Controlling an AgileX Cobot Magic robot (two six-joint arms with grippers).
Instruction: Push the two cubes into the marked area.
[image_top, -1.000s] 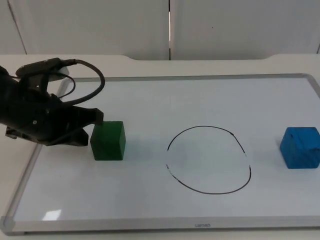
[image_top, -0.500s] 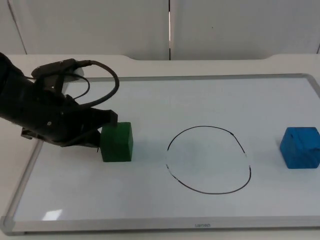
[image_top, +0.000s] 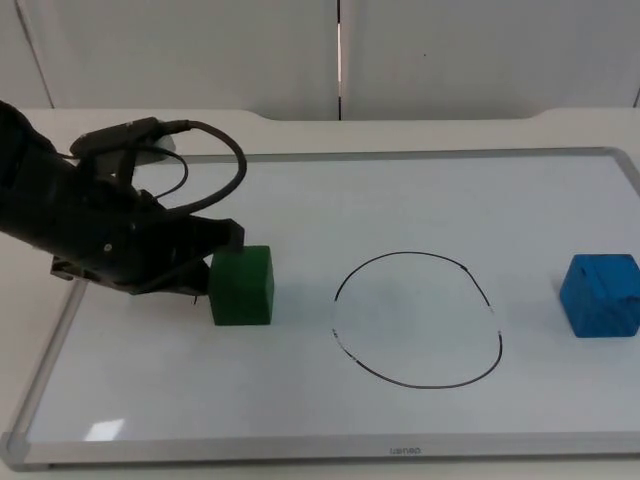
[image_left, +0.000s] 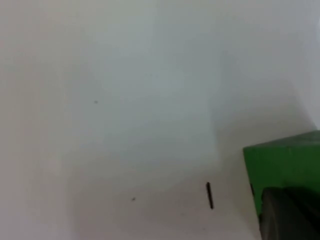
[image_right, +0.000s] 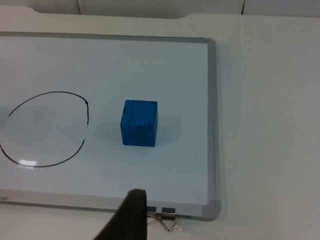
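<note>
On the whiteboard (image_top: 420, 190), the left gripper (image_top: 212, 262) is pressed against the side of the green cube (image_top: 242, 286) that faces 9 o'clock. I cannot tell if its fingers are wide or narrow; they hold nothing. The cube stands at 9 o'clock of the black drawn circle (image_top: 417, 318), near its line but outside it. The blue cube (image_top: 600, 294) stands at 3 o'clock of the circle, apart from it, close to the board's edge. The right gripper (image_right: 131, 215) waits above the board's edge near the blue cube, and its state I cannot tell.
</note>
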